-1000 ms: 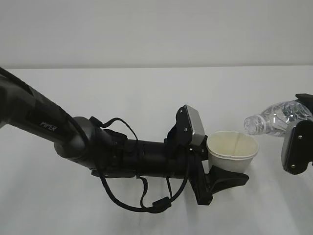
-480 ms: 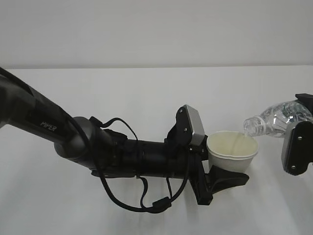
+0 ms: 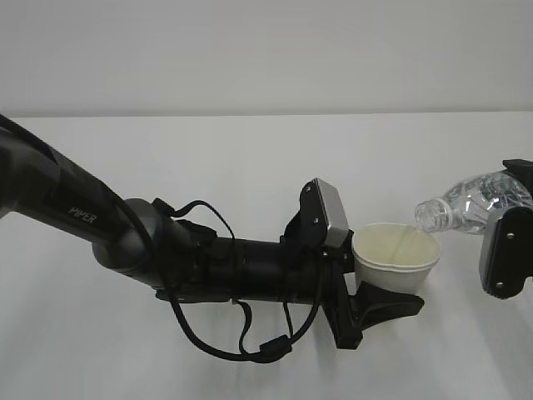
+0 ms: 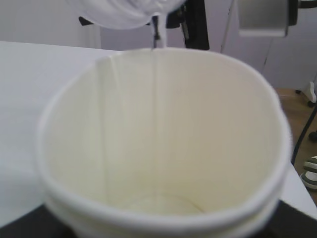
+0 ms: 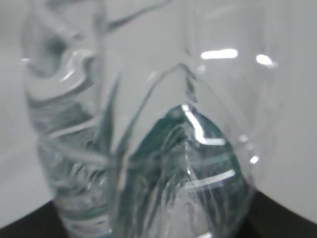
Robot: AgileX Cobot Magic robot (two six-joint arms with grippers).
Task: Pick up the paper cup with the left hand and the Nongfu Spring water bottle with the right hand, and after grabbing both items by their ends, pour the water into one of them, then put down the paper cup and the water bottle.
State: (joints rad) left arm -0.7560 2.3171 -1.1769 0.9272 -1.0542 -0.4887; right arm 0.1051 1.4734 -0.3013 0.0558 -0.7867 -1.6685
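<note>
One paper cup (image 3: 396,254), clamped in the left tool (image 3: 379,287). One water bottle (image 3: 466,204), clamped in the right tool (image 3: 510,225), mouth above the cup rim. The left wrist view shows the thin water stream (image 4: 159,37).

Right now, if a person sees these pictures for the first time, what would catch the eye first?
First the black left arm marked PIPER, stretched across the white table, its pincer closed around a white paper cup held upright. At the right edge, the right pincer grips a clear capless water bottle tipped with its mouth above the cup's rim. In the left wrist view a thin stream runs from the bottle into the cream-coloured cup.
</note>
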